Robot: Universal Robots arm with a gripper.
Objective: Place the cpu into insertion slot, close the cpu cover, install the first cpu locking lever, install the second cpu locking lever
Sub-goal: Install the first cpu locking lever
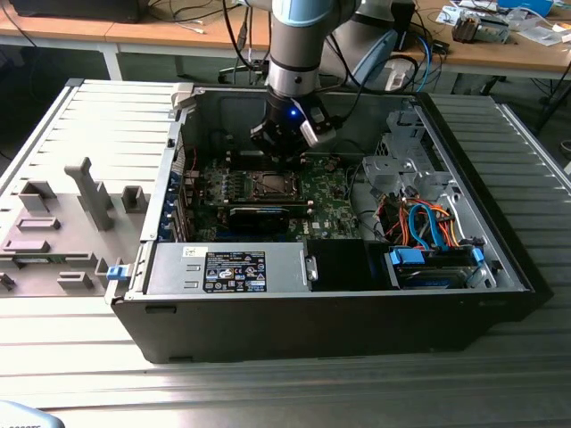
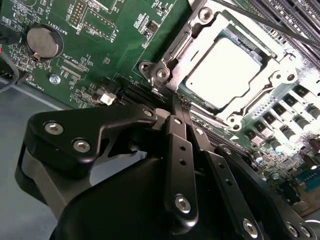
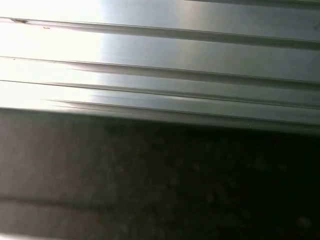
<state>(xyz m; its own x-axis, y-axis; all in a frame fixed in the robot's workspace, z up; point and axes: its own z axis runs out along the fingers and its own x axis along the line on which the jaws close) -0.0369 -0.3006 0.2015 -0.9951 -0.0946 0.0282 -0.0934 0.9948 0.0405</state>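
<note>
Already the small flat square cpu [image 2: 227,75] with its dull silver-grey metal top lies seated in the insertion slot [image 1: 267,185], the square silver-rimmed socket on the green motherboard [image 2: 100,45] inside the open black computer case [image 1: 357,312]. In the second wrist view the thin silvery metal cpu cover [image 2: 200,35], a frame plate with a large square window, appears to lie down around the chip, whose top shows through the window. The black end effector [image 2: 172,107] hangs just over the socket's corner, its fingers [image 2: 176,135] drawn together to a narrow tip with nothing between them, close to a thin wire locking lever [image 2: 210,122] running along the socket's edge; whether the tip touches the lever I cannot tell.

As a judgement, the chip is light, rigid and fragile underneath, best left untouched now it is seated. The cover is thin stiff sheet metal, hinged, and should take a push on its frame, not on the chip. The lever looks like springy steel wire, smooth and apt to slip off a finger; its bent end is the likeliest place to bear on

In the exterior view the arm [image 1: 294,45] reaches down into the case, which rests on a ribbed grey metal surface [image 1: 268,383]
</note>
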